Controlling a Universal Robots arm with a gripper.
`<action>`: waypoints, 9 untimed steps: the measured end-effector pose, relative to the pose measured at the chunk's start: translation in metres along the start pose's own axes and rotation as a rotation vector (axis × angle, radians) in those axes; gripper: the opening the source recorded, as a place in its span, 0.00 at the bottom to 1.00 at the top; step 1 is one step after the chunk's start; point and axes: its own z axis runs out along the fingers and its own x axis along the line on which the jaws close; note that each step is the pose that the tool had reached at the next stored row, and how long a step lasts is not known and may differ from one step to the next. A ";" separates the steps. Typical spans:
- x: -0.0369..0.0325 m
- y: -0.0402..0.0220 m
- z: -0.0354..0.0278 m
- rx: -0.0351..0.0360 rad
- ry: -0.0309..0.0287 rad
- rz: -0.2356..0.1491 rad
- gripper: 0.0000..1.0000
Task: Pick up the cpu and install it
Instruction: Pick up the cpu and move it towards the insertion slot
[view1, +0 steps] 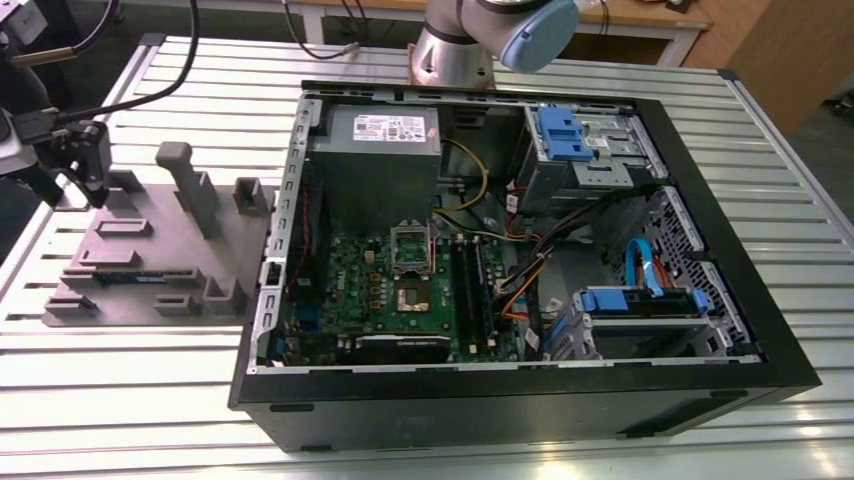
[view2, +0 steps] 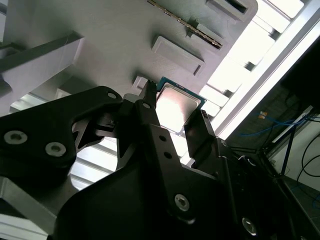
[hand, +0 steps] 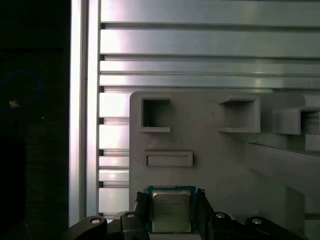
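the slatted metal worktop (view1: 134, 400) carries an open computer case (view1: 534, 405), well apart from the jaws, and a grey moulded holder plate (hand: 225, 165) right beneath them. the gripper (hand: 171, 195) has its jaws closed against two opposite edges of the cpu (hand: 171, 212), which sits flat between them, silver top up, over the plate.
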 end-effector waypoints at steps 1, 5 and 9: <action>0.0000 0.0000 -0.0002 0.0000 -0.0001 0.000 0.47; 0.0000 0.0000 -0.0015 0.0000 0.0000 0.000 0.47; 0.0000 0.0000 -0.0027 0.0000 -0.0001 0.000 0.47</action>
